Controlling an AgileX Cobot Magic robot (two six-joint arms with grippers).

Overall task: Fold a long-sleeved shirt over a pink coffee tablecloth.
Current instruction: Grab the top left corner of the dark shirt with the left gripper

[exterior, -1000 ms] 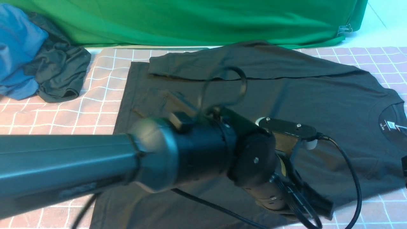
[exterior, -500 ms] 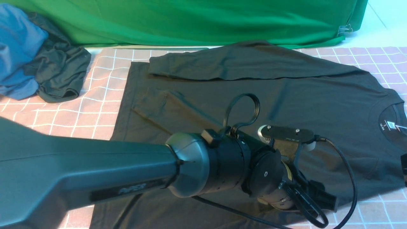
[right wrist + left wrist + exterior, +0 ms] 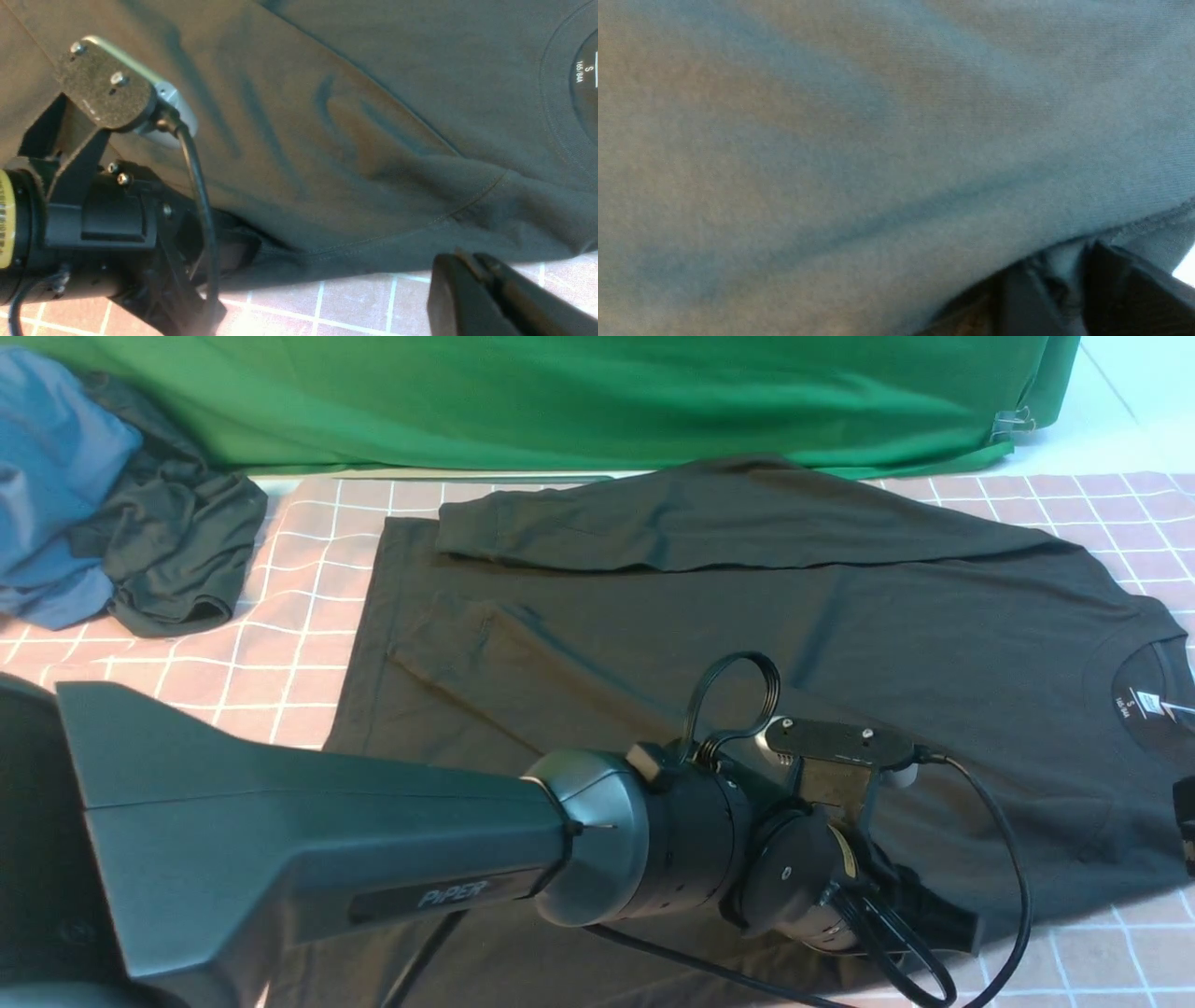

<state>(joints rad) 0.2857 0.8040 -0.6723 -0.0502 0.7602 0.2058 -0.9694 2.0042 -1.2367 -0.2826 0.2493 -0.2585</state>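
Note:
The black long-sleeved shirt (image 3: pixel 840 607) lies spread on the pink coffee tablecloth (image 3: pixel 280 644), its collar and white neck label (image 3: pixel 1144 702) at the right. One sleeve is folded along the far edge and the other lies slantwise across the body. My left gripper (image 3: pixel 934 924) sits low at the shirt's near edge. In the left wrist view it (image 3: pixel 1069 289) is partly open and closing, with a fold of the shirt (image 3: pixel 831 140) against the fingers but not yet pinched. My right gripper (image 3: pixel 472 266) is shut and holds nothing, over pink cloth (image 3: pixel 355 298) just off the shirt's near hem (image 3: pixel 373 238).
A blue cloth (image 3: pixel 47 476) and a smaller dark garment (image 3: pixel 177 551) are heaped at the far left. Bright green fabric (image 3: pixel 560 392) drapes along the back. My left arm (image 3: pixel 327 859) and its cable (image 3: pixel 1018 859) lie across the shirt's near half.
My left arm has reached farther right and dropped lower, bringing its gripper down to the shirt's near edge. The slanted sleeve it hid now shows. The shirt lies as before.

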